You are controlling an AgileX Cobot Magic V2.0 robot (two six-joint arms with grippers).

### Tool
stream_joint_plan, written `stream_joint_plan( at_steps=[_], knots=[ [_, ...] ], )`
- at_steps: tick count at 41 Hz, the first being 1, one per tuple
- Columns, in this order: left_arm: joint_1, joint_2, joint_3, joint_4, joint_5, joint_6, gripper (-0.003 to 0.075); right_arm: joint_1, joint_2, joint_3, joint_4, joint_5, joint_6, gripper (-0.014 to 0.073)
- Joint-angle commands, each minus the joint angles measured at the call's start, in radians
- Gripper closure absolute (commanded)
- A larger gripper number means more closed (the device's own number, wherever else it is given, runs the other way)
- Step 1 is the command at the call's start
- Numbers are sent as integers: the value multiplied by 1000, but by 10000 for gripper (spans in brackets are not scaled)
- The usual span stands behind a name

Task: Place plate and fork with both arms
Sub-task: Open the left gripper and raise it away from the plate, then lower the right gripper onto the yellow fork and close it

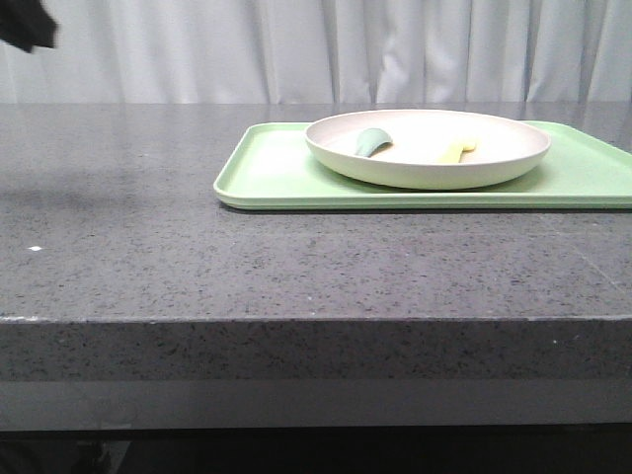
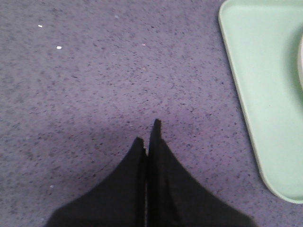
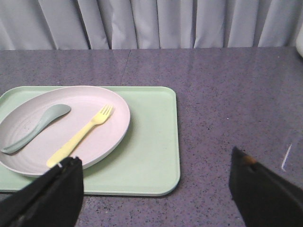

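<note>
The cream-white plate rests on the light green tray at the right of the table. The pale yellow fork lies inside the plate beside a grey-green spoon. In the right wrist view the plate, fork and spoon show clearly. My right gripper is open and empty, hovering above the tray's corner. My left gripper is shut and empty over bare table left of the tray. A dark part of the left arm shows at the top left of the front view.
The dark speckled table stretches left of the tray, with its front edge near. A white curtain hangs behind. Small white specks lie on the table.
</note>
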Motion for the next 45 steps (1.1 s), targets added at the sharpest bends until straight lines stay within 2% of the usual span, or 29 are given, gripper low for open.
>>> stream_joint_plan(
  at_steps=[1, 8, 16, 24, 36, 39, 45],
  knots=[
    [13, -159, 117, 29, -200, -12, 738, -1, 11, -34, -3, -78, -9, -50],
    [11, -363, 340, 58, -333, -12, 738, -1, 12, -34, -3, -78, -9, -50],
    [11, -634, 531, 58, -386, -5, 738, -1, 65, -36, 3, -91, -9, -50],
    [11, -898, 646, 58, -389, 26, 738, 11, 201, -102, 103, -50, -9, -50],
    [11, -1074, 687, 58, -370, 26, 738, 250, 546, -381, 152, 111, 5, -50],
    [11, -1074, 687, 58, -370, 26, 738, 279, 653, -470, 152, 153, 32, -50],
    [11, -1074, 687, 58, -370, 26, 738, 275, 842, -654, 151, 280, 70, -31]
  ],
)
